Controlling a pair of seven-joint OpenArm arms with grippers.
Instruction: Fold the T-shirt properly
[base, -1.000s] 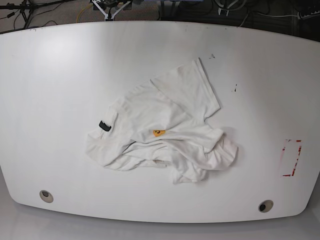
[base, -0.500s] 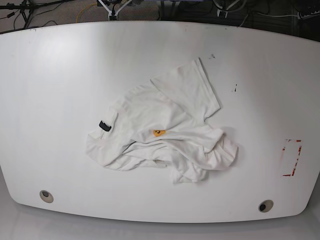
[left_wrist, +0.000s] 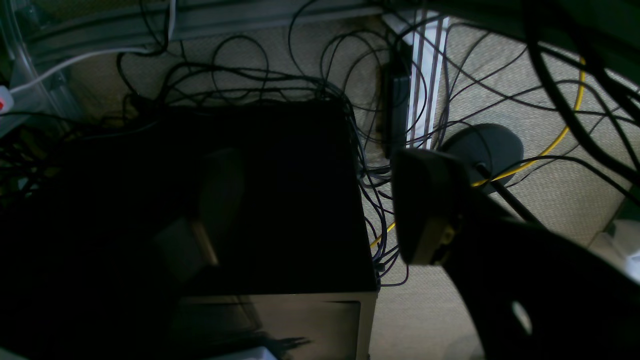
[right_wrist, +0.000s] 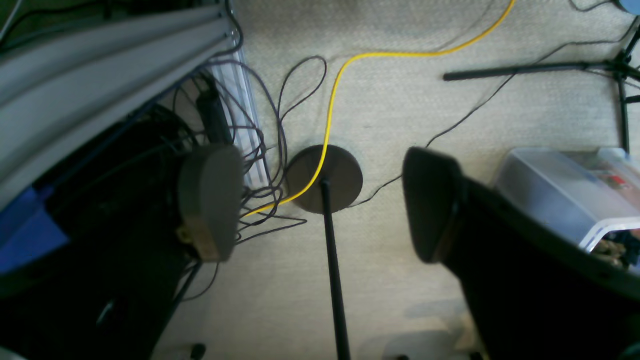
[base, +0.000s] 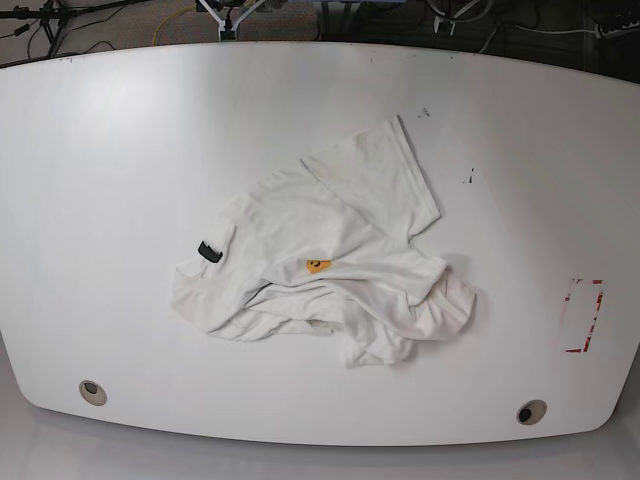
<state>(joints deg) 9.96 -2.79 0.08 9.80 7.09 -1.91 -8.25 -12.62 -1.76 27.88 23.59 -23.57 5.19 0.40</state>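
Note:
The white T-shirt (base: 325, 260) lies crumpled in a heap at the middle of the white table (base: 110, 170) in the base view, one sleeve pointing to the far right. A small black neck label (base: 209, 251) shows at its left side and a bit of orange print (base: 317, 266) at its centre. Neither arm reaches over the table. My left gripper (left_wrist: 310, 210) hangs open above a dark box and cables on the floor. My right gripper (right_wrist: 320, 200) is open over carpet, nothing between its fingers (right_wrist: 210, 200).
A red-edged rectangle (base: 582, 315) is marked near the table's right edge, and round holes (base: 92, 391) sit at both front corners. Beyond the table lie a yellow cable (right_wrist: 332, 90), a round stand base (right_wrist: 324, 179) and a clear plastic bin (right_wrist: 565, 195).
The shirt has not moved. At the table's far edge, the bit of arm seen a second ago has hardly moved.

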